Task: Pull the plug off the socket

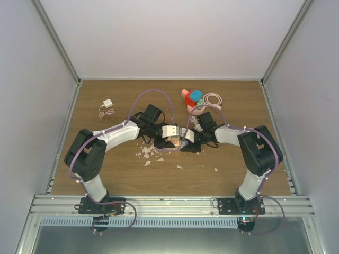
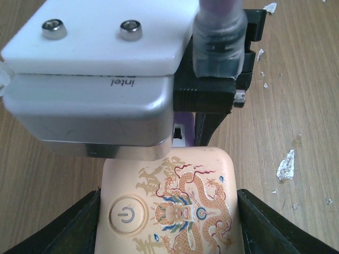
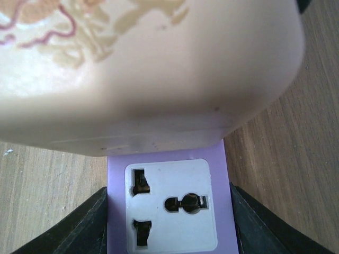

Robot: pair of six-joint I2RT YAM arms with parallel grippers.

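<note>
The plug (image 2: 169,206) is a cream block with a dragon print and a round power button. My left gripper (image 2: 169,222) is shut on it, one black finger on each side. The socket (image 3: 170,206) is a purple block with a white outlet face. My right gripper (image 3: 169,219) is shut on its sides. In the right wrist view the plug (image 3: 148,79) lies over the socket's far end, touching it; its pins are hidden. In the top view the plug (image 1: 172,142) sits between the left gripper (image 1: 162,142) and the right gripper (image 1: 185,144) at mid-table.
The right arm's white wrist camera (image 2: 100,69) fills the upper left wrist view. White chips (image 1: 145,153) litter the wood. A white charger with cable (image 1: 107,103) lies back left; red, blue and green adapters (image 1: 193,97) and a pink coiled cable (image 1: 213,99) lie at the back.
</note>
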